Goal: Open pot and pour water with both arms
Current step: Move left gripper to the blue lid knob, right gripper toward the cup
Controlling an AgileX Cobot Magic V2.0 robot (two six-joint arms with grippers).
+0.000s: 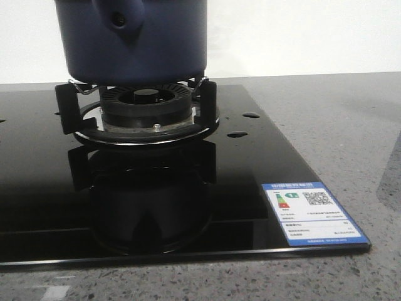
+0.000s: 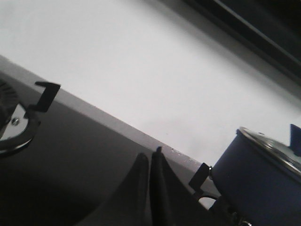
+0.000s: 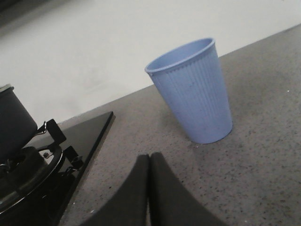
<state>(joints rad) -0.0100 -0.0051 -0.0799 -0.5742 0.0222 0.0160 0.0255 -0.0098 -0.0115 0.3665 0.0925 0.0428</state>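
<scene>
The navy-blue pot (image 1: 135, 44) stands on the burner grate (image 1: 141, 110) of the black glass stove; its handle mount with a dark round hole (image 1: 119, 20) faces the front camera. Its top is cut off in the front view. In the left wrist view the pot (image 2: 263, 181) shows with a shiny lid rim (image 2: 270, 146) on top. My left gripper (image 2: 149, 157) is shut and empty over the stove, beside the pot. My right gripper (image 3: 149, 157) is shut and empty over the grey counter, short of a pale blue ribbed cup (image 3: 193, 92). No gripper shows in the front view.
The black glass stove top (image 1: 250, 163) has a blue-and-white label (image 1: 313, 213) at its front right corner and a few small drops of water on it. A second burner (image 2: 11, 125) shows in the left wrist view. Speckled grey counter (image 1: 338, 125) lies around, a white wall behind.
</scene>
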